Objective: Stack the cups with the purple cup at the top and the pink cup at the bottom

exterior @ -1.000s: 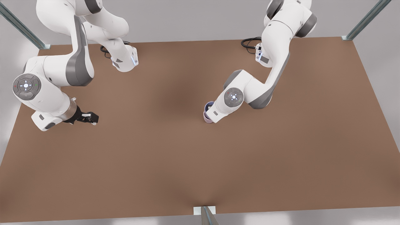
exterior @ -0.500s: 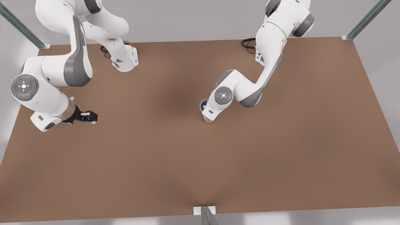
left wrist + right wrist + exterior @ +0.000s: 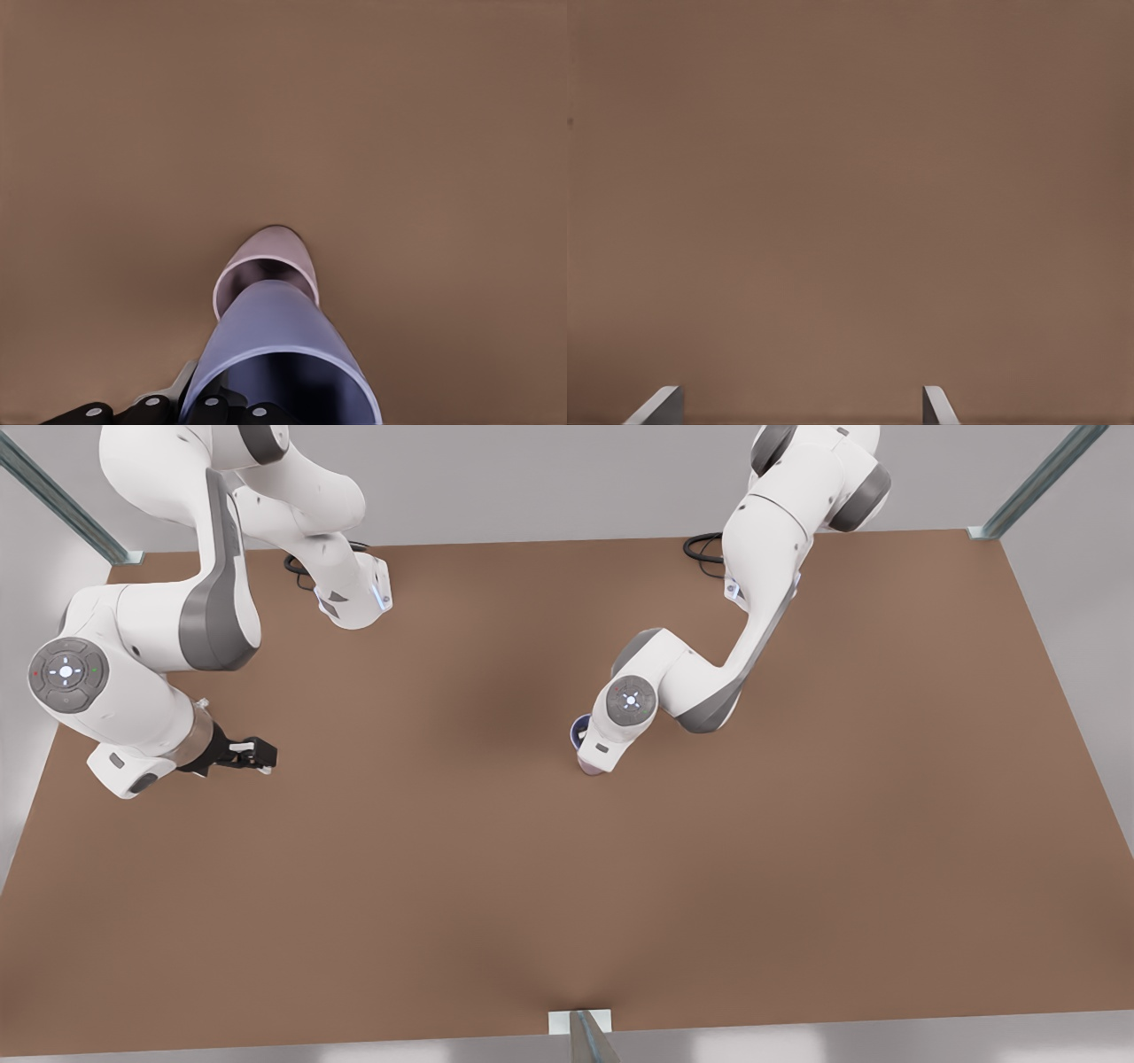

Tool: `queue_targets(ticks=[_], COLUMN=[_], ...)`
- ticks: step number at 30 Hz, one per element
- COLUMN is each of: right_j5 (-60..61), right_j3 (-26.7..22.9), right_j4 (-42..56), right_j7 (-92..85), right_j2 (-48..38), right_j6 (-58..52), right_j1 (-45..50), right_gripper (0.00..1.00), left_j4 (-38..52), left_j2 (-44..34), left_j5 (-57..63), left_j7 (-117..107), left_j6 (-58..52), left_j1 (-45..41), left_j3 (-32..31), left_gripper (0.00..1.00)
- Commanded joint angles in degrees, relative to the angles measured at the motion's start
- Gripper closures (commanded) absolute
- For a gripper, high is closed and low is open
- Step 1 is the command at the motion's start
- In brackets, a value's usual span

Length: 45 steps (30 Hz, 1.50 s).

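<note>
Since a second ago the left end effector (image 3: 213, 409) has carried the smooth blue-violet tapered cup (image 3: 275, 354) down over the pale pink-mauve tapered cup (image 3: 266, 266) at the brown tabletop's (image 3: 567, 886) centre, fingers clamped on it; the right end effector (image 3: 257, 757), fingers spread and empty, waits near a side edge.

Pink cup (image 3: 588, 766) mostly behind arm.

A plain brown table (image 3: 496, 886) carries the pink cup (image 3: 282, 248) (standing upright, near its middle).
</note>
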Motion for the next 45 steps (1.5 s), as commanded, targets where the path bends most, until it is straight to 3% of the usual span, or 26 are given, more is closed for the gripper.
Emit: queue_targets(ticks=[1, 31, 33, 34, 39, 45], right_j5=[0.05, 0.05, 0.05, 0.05, 0.05, 0.05], right_j3=[-0.02, 0.07, 0.07, 0.07, -0.02, -0.02], right_j4=[0.0, 0.09, 0.09, 0.0, 0.09, 0.17], right_j7=[-1.29, -1.11, -1.11, -1.11, -1.11, -1.2], right_j2=[-0.11, -0.55, -0.46, -0.55, -0.55, -0.55], right_j6=[-0.14, -0.49, -0.49, -0.49, -0.49, -0.49], right_j1=[-0.05, 0.04, 0.04, 0.04, 0.04, 0.04], right_gripper=[0.0, 0.0, 0.0, 0.0, 0.0, 0.0], left_j4=[-0.09, -3.08, -3.17, -3.17, -3.17, -3.17], left_j2=[-0.06, 0.82, 0.82, 0.9, 0.99, 0.82], left_j5=[-0.02, 0.51, 0.51, 0.6, 1.13, 1.13], left_j7=[-4.57, -4.48, -4.4, -4.4, -4.31, -4.4], left_j6=[0.58, 4.27, 4.27, 4.27, 4.27, 4.1], left_j1=[-0.02, 0.07, 0.07, 0.07, 0.07, 0.16], left_j3=[0.06, 0.06, 0.06, 0.06, -0.03, -0.03], left_gripper=[0.79, 0.77, 0.3, 0.2, 0.01, 0.01])
